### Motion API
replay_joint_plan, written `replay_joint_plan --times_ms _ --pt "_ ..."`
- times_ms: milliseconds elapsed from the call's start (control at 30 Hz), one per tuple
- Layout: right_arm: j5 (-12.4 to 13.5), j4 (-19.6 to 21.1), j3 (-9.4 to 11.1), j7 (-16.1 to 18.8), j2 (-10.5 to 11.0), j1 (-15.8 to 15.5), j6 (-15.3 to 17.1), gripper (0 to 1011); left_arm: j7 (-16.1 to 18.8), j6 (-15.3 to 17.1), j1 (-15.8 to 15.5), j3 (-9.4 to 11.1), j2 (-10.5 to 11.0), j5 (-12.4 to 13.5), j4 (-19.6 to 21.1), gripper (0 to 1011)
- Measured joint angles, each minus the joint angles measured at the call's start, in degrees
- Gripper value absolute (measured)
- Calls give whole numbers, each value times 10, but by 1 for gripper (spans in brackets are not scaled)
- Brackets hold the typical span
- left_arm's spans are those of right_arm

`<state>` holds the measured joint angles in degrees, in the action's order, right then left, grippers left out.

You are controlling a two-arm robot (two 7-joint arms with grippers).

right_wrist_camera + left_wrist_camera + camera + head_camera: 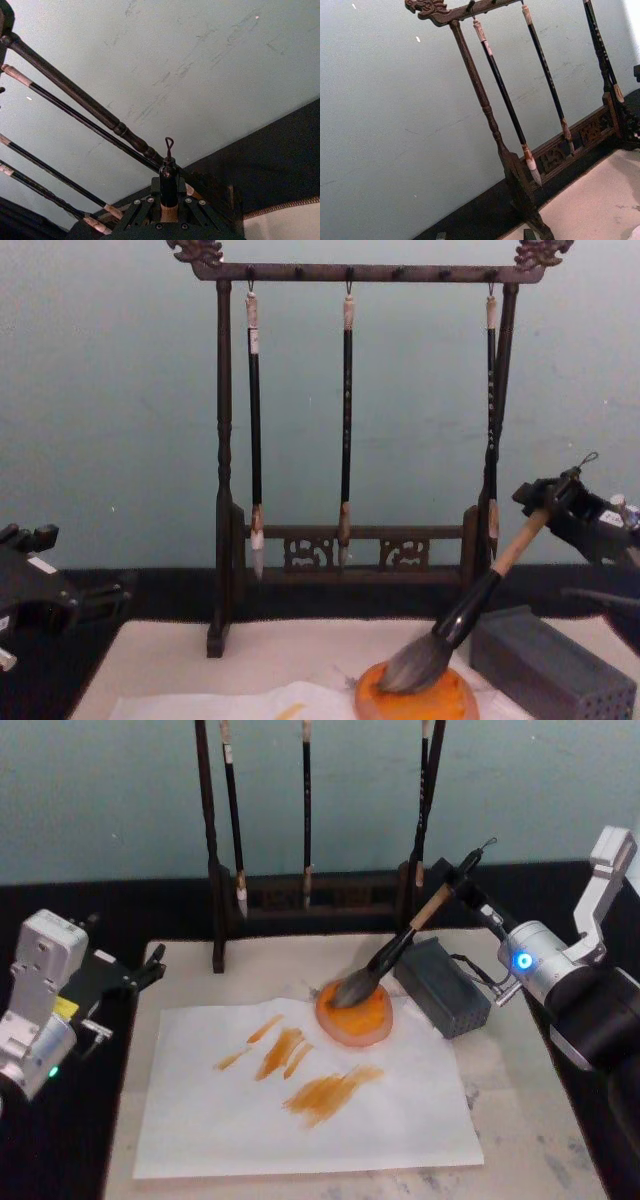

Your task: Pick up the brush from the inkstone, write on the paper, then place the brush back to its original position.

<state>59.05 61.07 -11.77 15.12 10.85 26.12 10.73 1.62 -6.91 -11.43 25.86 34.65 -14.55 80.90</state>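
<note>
On the round orange inkstone (365,1026) rests the bushy grey-brown tip of the brush (400,952), and its tan handle leans up and back toward the robot's right. We see the right hand (460,880) clamped on the top of the handle, just under the black end cap with the cord loop. The inkstone sits at the far right corner of the paper (300,1140), which lies on an off-white mat (520,1120) and carries several orange strokes (320,1085). Just beside the inkstone, on its right, lies a grey block (445,990) with a dotted face. Behind them stands a dark wooden rack (224,440) where three thin brushes (346,420) hang. The left hand (140,972) is near the far left corner of the mat, with its fingers apart and nothing between them.
</note>
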Motion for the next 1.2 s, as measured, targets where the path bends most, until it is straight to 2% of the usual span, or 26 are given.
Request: replay_joint_plan --times_ms 500,933,1000,1067,1100,1200 --pt "17 -11 -18 -6 9 4 -8 176 0 0 0 0 0 0 0 1001" --pt "16 -10 -16 -6 8 4 -7 176 0 0 0 0 0 0 0 1001" --pt "16 -10 -16 -6 8 4 -7 204 0 0 0 0 0 0 0 1001" --pt "16 -10 -16 -6 8 4 -7 303 0 0 0 0 0 0 0 1001" --pt "16 -10 -16 -6 7 4 -7 303 0 0 0 0 0 0 0 1001" --pt "16 -10 -15 -6 7 4 -7 421 0 0 0 0 0 0 0 1001"
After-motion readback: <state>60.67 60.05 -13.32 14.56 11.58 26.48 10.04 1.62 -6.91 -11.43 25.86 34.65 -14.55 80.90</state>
